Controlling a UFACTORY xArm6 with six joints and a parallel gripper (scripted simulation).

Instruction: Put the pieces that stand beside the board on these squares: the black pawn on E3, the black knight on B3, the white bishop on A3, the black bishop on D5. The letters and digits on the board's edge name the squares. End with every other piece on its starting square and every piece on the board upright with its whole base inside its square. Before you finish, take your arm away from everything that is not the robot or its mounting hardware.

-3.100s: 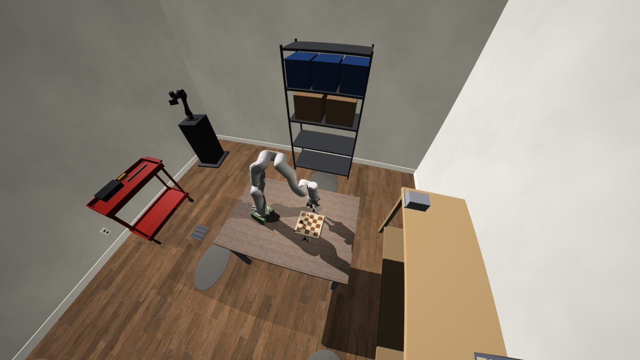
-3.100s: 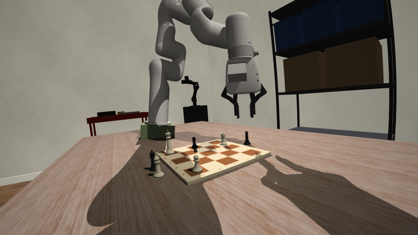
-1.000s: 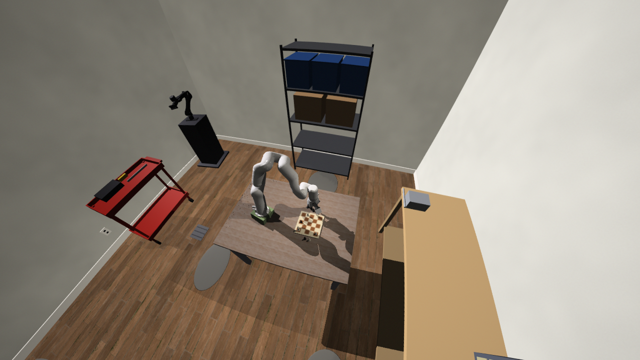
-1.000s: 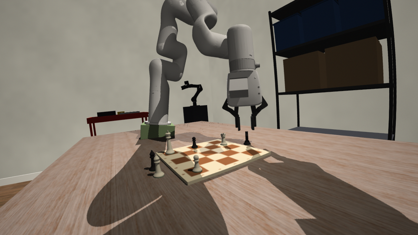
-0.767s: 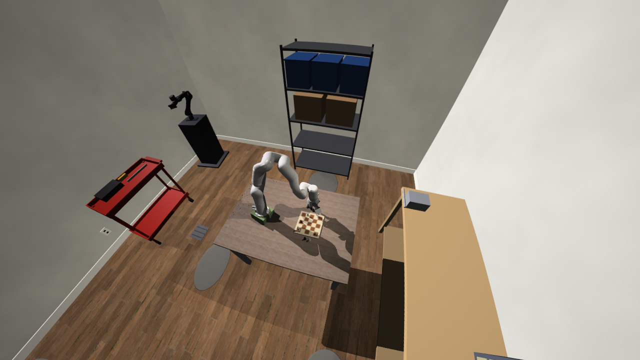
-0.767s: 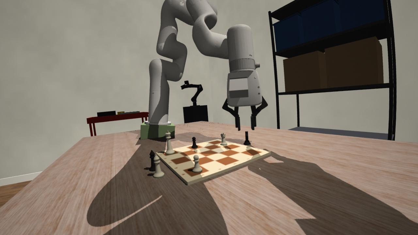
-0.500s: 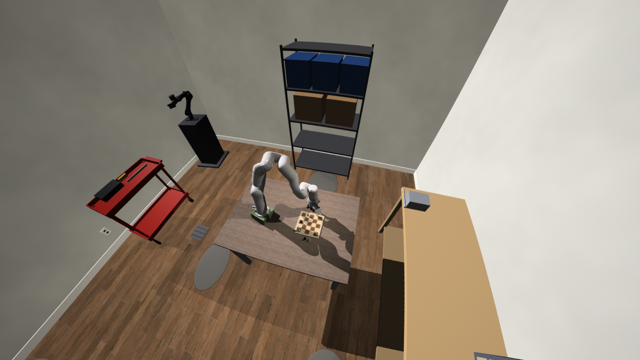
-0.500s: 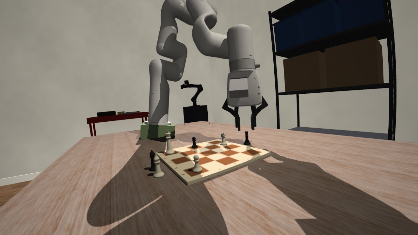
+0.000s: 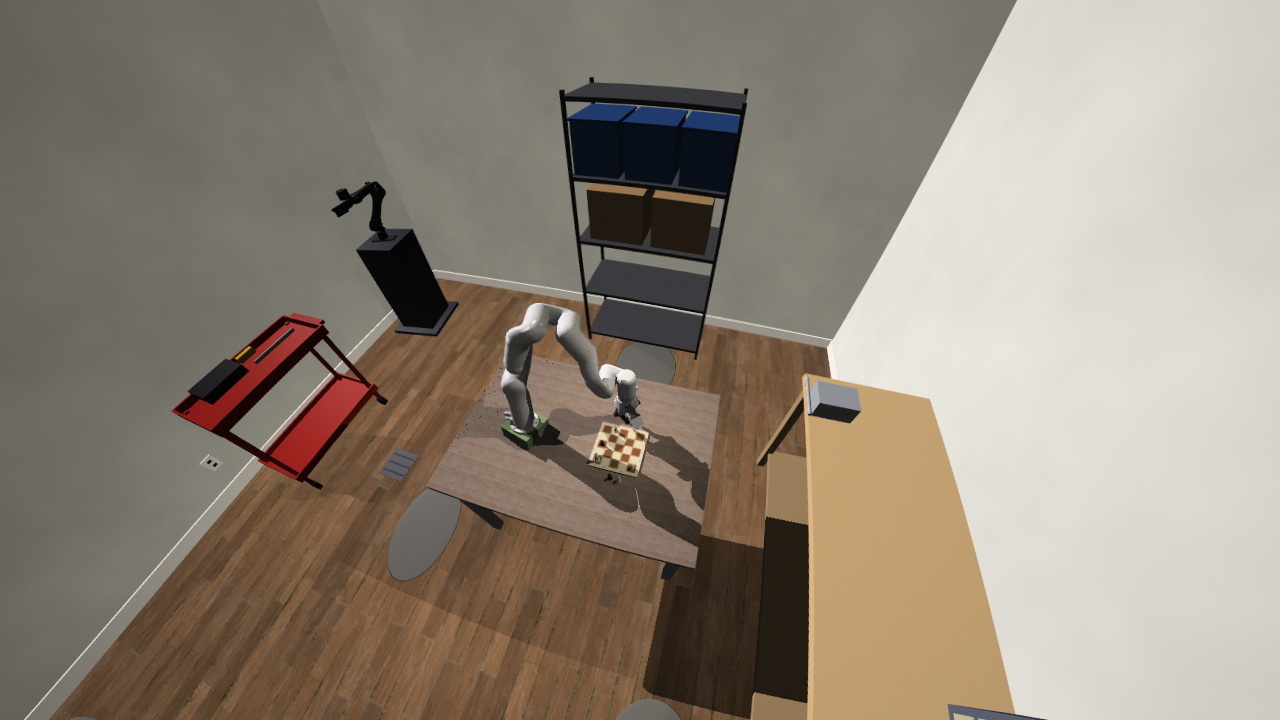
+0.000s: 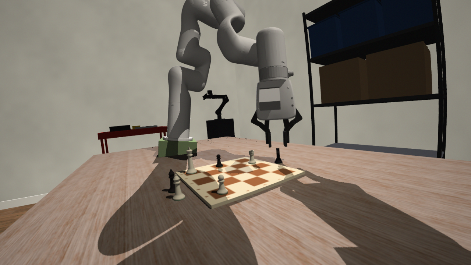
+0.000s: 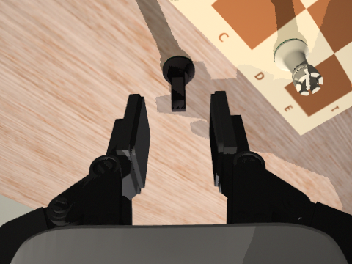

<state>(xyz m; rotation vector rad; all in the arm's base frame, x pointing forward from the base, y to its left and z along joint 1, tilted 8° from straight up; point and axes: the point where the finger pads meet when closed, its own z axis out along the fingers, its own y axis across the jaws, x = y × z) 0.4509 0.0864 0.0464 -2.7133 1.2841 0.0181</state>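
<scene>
My gripper is open and empty. It hangs just above a slim black piece, which looks like the black knight and stands upright on the table beside the board's far edge. In the wrist view this piece lies between and just ahead of my fingertips. The chessboard carries a white rook, a black pawn, a tall white piece and a white pawn. A black bishop and a white bishop stand on the table by the board's near left corner.
The arm's green base stands on the table behind the board. A black shelf rack with boxes stands beyond the table on the right. A red bench and a black pedestal arm are far behind.
</scene>
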